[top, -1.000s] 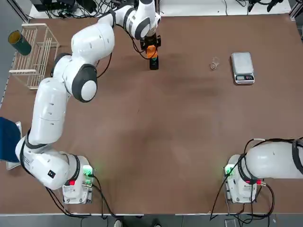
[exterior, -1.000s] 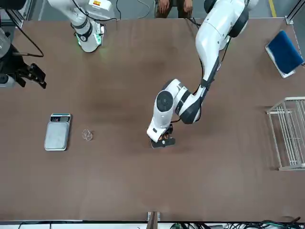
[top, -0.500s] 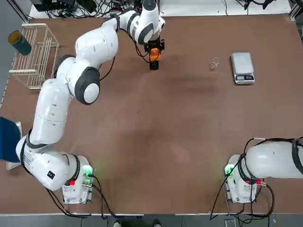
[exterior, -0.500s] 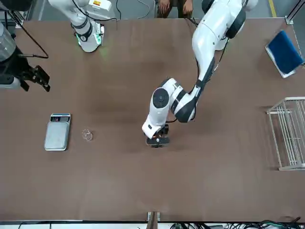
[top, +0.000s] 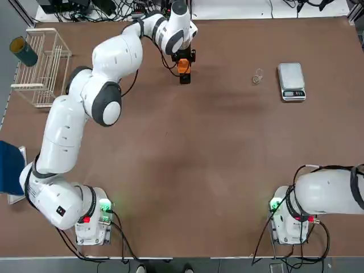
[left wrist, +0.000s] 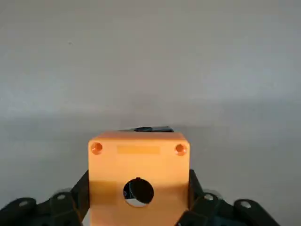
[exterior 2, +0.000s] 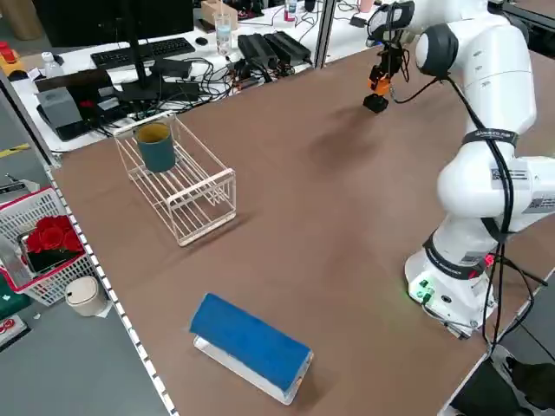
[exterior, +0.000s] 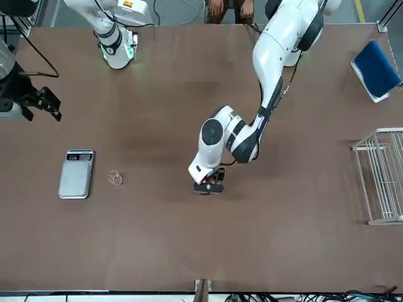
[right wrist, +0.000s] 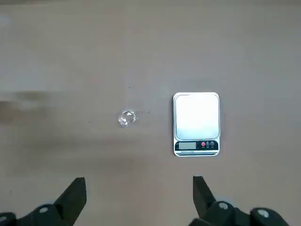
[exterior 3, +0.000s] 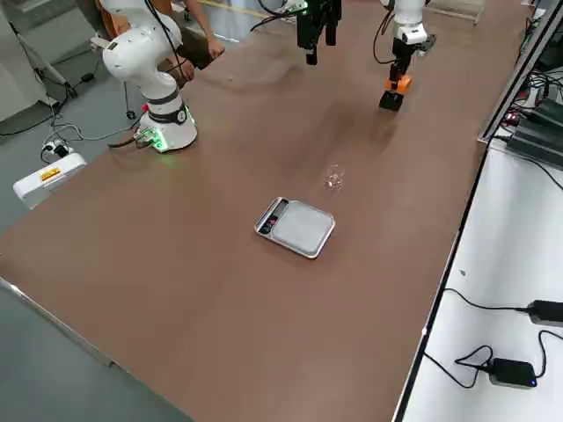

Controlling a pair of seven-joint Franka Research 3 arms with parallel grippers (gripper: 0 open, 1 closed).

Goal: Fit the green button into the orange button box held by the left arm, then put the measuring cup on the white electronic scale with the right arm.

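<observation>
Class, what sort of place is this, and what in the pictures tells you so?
Probably a robotics lab or workshop: a robot arm is mounted at a brown table, a desk behind carries a keyboard, and tangled cables run along the table's far side.

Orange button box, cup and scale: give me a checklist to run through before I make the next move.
1. Orange button box gripped by the left gripper, out over the table's far side: ok.
2. Green button fitted: cannot tell; no green cap shows in the box's visible round hole, and the button is not in sight.
3. Right gripper open and empty, above the table on the robot's right: ok.
4. Measuring cup on the white electronic scale: not ok, it lies beside it on the table.
5. Scale's weighing plate free for the cup: ok.
</observation>
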